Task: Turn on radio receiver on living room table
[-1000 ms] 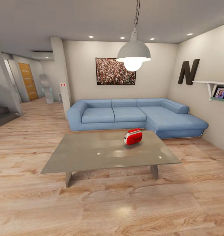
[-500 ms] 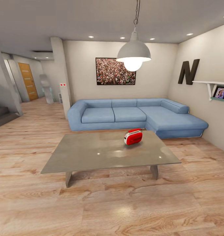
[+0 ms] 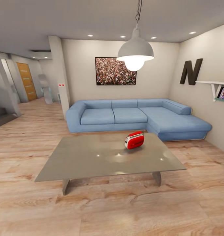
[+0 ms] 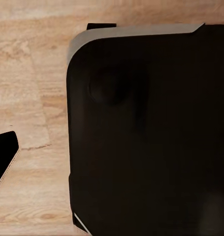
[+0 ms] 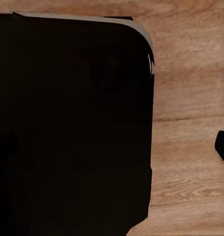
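The radio receiver (image 3: 134,140) is standing upright on the table (image 3: 92,157), toward the table's far right part, on the side nearest the blue L-shaped sofa (image 3: 135,115). The sofa is sitting just behind the table, against the beige wall carrying the crowd picture (image 3: 115,71). A dome pendant lamp (image 3: 135,52) is glowing above the table. A dark letter N (image 3: 190,71) is hanging on the wall to the sofa's right, beside a white shelf (image 3: 213,83). Light wood floor (image 3: 125,209) is surrounding the table. Both wrist views are looking down at a black body over that floor; the jaws' state cannot be told.
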You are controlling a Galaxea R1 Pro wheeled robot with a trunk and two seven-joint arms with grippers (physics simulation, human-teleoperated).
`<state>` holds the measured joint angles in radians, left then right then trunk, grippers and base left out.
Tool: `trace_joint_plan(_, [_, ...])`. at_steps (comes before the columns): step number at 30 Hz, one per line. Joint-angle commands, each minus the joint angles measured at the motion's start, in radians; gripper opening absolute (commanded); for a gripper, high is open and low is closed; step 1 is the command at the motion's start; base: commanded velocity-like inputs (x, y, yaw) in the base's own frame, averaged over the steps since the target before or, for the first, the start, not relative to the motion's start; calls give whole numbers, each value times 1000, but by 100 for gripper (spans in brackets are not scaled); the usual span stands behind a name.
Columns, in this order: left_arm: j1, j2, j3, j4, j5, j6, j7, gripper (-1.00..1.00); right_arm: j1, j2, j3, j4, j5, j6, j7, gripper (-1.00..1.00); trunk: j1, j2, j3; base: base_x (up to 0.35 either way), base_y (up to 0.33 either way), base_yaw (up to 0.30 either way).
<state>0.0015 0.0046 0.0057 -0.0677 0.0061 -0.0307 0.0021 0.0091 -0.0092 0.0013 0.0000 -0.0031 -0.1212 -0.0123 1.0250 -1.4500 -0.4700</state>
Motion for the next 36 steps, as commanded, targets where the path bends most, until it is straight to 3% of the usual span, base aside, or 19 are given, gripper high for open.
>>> trace_joint_plan(1, [0,0,0,0,0,0,0,100,0,0,0,0,0,0,0,100,0,0,0,323,0,0])
trace_joint_plan(36, [0,1,2,-1,4,-5,6,100,0,0,-6,0,-2,7,0,100,0,0,0,324,0,0])
